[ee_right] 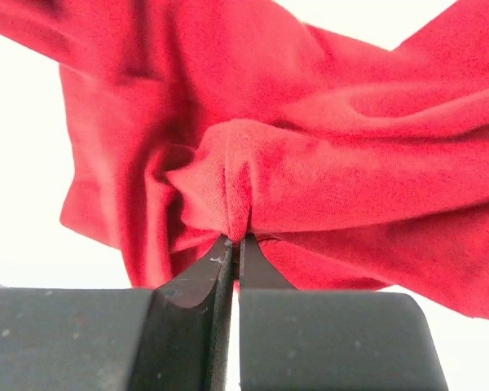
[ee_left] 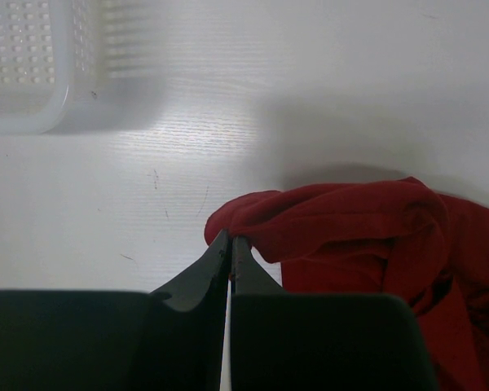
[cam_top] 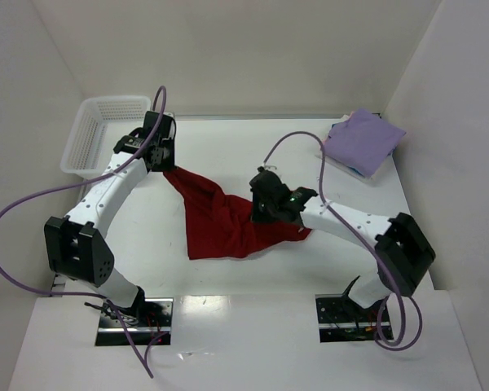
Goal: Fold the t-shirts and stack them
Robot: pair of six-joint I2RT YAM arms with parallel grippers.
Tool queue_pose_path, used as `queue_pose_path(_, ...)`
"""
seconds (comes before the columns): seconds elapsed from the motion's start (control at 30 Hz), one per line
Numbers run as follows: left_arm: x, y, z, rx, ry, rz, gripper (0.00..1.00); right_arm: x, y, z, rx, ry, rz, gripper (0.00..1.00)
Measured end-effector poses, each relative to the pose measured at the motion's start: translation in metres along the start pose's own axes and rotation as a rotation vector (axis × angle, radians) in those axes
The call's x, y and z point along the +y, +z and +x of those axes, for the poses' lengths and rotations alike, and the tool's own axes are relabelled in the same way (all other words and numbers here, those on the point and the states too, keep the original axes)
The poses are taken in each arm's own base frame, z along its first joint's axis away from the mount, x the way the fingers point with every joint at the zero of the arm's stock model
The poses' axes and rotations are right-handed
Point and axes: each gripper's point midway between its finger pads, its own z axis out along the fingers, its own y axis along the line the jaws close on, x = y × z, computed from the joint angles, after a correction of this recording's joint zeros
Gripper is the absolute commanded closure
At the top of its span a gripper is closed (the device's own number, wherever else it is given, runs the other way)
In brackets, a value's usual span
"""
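At the far left of the white table [cam_top: 228, 138] we saw a white mesh basket [cam_top: 80, 151], close to the left wall; just right of it hung the left gripper [cam_top: 165, 165], its fingers pressed together on the far-left corner of the dark red t-shirt [cam_top: 216, 224]; in the left wrist view the two black fingertips [ee_left: 216, 261] met with only a thin line of light between them, and a rolled red edge sat right at their tips, touching them, with the basket beyond at the upper left.

From that corner the shirt ran as a narrow band toward the near right, then widened into a rumpled sheet lying on the middle of the table; it was not folded; its right end reached under the right gripper [cam_top: 259, 213].

In the right wrist view we found that gripper's fingers closed tight, pinching a raised fold of the red cloth at their tips, with creases spreading away from the pinch on both sides.

At the far right corner lay the lavender t-shirt [cam_top: 363, 140], folded square and resting on a blue-edged cloth [cam_top: 354, 169] that showed at its near side; this stack sat well apart from the red shirt.
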Motion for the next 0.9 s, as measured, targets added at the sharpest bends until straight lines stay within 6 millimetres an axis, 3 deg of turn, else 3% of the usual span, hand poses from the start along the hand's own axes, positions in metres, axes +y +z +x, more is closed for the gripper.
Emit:
queue_pose_path(0.07,0.000,0.000,0.000,0.000,0.000,-0.002,1.00,0.008,-0.018,-0.021,-0.059,0.007,-0.023,1.00)
queue_pose_path(0.1,0.001,0.000,0.000,-0.001,0.000,-0.005,1.00,0.015,-0.034,-0.038,-0.107,0.009,-0.043,1.00)
queue_pose_path(0.13,0.001,0.000,-0.001,-0.002,0.000,-0.007,1.00,0.025,-0.064,-0.074,-0.213,0.029,-0.086,1.00)
queue_pose_path(0.17,0.003,-0.001,-0.002,-0.005,-0.002,-0.012,1.00,0.026,-0.069,-0.080,-0.231,0.034,-0.092,1.00)
queue_pose_path(0.23,0.005,-0.005,-0.009,-0.018,-0.010,-0.015,1.00,0.021,-0.095,-0.120,-0.332,0.054,-0.093,1.00)
queue_pose_path(0.27,0.008,-0.012,-0.018,-0.035,-0.020,-0.018,1.00,0.009,-0.110,-0.152,-0.406,0.079,-0.071,1.00)
queue_pose_path(0.37,0.024,-0.037,-0.062,-0.144,-0.076,-0.030,1.00,-0.024,-0.147,-0.218,-0.554,0.133,0.003,1.00)
queue_pose_path(0.43,0.041,-0.069,-0.105,-0.265,-0.126,-0.039,1.00,-0.036,-0.184,-0.268,-0.679,0.152,0.030,1.00)
queue_pose_path(0.5,0.061,-0.113,-0.151,-0.419,-0.172,-0.055,1.00,-0.040,-0.242,-0.324,-0.848,0.161,0.036,1.00)
queue_pose_path(0.53,0.068,-0.130,-0.166,-0.480,-0.187,-0.063,1.00,-0.040,-0.257,-0.336,-0.888,0.161,0.034,1.00)
queue_pose_path(0.6,0.081,-0.177,-0.194,-0.606,-0.217,-0.081,1.00,-0.038,-0.314,-0.366,-1.023,0.152,0.012,1.00)
queue_pose_path(0.63,0.086,-0.205,-0.208,-0.683,-0.229,-0.085,1.00,-0.038,-0.320,-0.369,-1.037,0.151,0.008,1.00)
queue_pose_path(0.7,0.087,-0.234,-0.217,-0.754,-0.235,-0.077,1.00,-0.043,-0.357,-0.389,-1.122,0.142,0.009,1.00)
queue_pose_path(0.77,0.095,-0.252,-0.220,-0.793,-0.251,-0.104,1.00,-0.059,-0.388,-0.403,-1.208,0.146,0.056,1.00)
queue_pose_path(0.9,0.110,-0.263,-0.220,-0.803,-0.278,-0.164,1.00,-0.073,-0.413,-0.403,-1.262,0.147,0.119,1.00)
